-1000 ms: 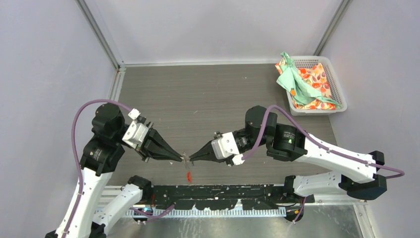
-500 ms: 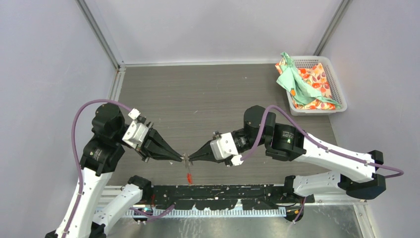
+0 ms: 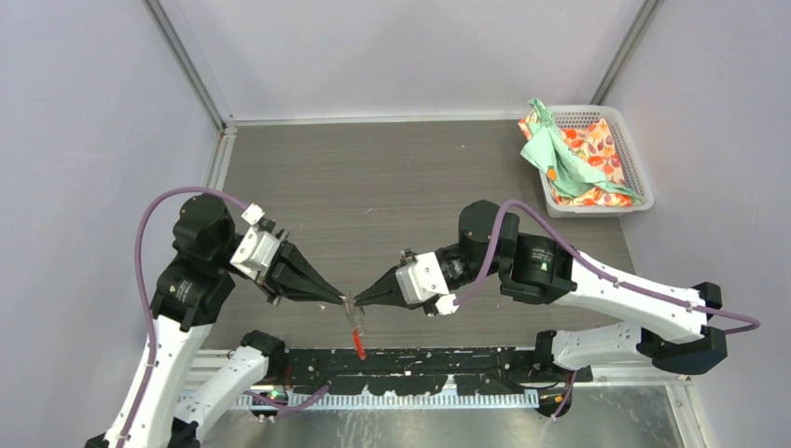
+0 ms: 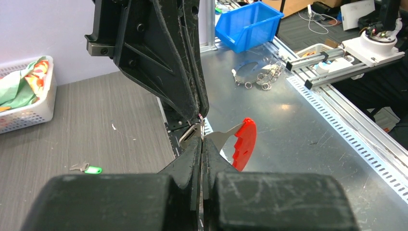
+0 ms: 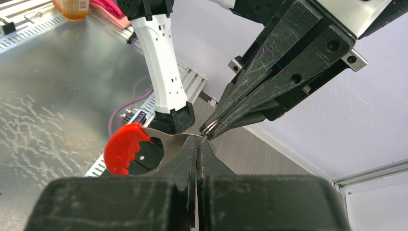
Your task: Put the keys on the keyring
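My left gripper [image 3: 343, 301] and right gripper [image 3: 356, 301] meet tip to tip high above the table's near edge. Both are shut on the metal of the keyring. Its red tab [image 3: 358, 346] hangs below them on a silver stem. In the left wrist view my fingertips [image 4: 195, 144] pinch silver metal beside the red tab [image 4: 245, 143]. In the right wrist view the tab [image 5: 126, 147] sticks out left of my shut gripper [image 5: 198, 140], and a small ring [image 5: 208, 128] sits in the opposite fingertips. The green-tagged key [image 4: 87, 168] lies on the table. The black-tagged key I cannot make out.
A white basket [image 3: 638, 166] holding patterned cloths stands at the back right; it also shows in the left wrist view [image 4: 29, 113]. A black rail [image 3: 420, 359] runs along the near edge. Beyond it, a metal bench holds loose rings [image 4: 260, 77] and a blue bin [image 4: 248, 21].
The red tab has swung down and toward the near edge, so more of its silver stem shows. The right gripper has edged slightly left. Both grippers stay shut.
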Available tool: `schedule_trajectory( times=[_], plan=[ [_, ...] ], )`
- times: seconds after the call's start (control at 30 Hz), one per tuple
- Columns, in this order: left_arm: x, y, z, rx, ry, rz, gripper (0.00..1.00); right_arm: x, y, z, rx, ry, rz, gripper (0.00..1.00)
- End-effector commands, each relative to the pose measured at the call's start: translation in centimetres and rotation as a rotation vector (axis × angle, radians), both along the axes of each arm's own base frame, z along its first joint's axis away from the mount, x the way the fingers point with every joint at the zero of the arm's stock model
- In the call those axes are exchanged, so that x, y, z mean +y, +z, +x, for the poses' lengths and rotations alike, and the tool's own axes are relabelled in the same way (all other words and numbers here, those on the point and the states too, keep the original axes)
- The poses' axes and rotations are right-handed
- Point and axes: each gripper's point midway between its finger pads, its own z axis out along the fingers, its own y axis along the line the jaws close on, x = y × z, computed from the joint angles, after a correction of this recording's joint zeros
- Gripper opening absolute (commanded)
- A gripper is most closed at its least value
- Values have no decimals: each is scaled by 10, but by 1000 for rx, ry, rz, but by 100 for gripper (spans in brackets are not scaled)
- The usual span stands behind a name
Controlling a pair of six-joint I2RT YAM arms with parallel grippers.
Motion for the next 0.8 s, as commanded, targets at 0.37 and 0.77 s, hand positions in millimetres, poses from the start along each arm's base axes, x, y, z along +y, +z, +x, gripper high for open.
schedule_trajectory(
  times=[0.37, 0.77],
  plan=[
    [6, 8, -16, -17, -80, -13, 0, -5, 35, 1, -60, -25, 105, 1],
    [6, 8, -18, -25, -90, -17, 0, -7, 32, 11, -82, -84, 96, 1]
  ],
)
